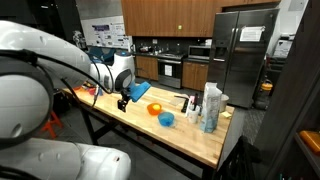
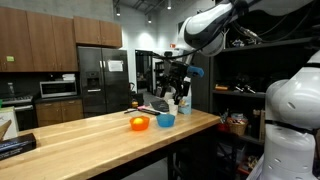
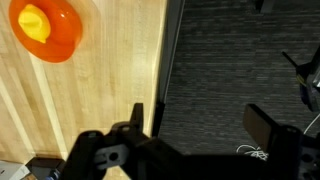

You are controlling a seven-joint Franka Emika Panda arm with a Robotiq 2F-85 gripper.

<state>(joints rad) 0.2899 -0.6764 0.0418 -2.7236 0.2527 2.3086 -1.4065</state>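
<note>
The gripper (image 3: 196, 120) hung over the table (image 3: 110, 70) edge, fingers wide apart, holding nothing. Further along sat the orange bowl (image 3: 47, 28) with a yellow thing (image 3: 34, 20) inside, untouched. A blue bowl (image 1: 166, 119) stood near it.

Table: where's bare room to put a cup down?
Bare wood stretches between the black thing at the table end and the orange bowl. It is crowded around the blue bowl and the bottles.
</note>
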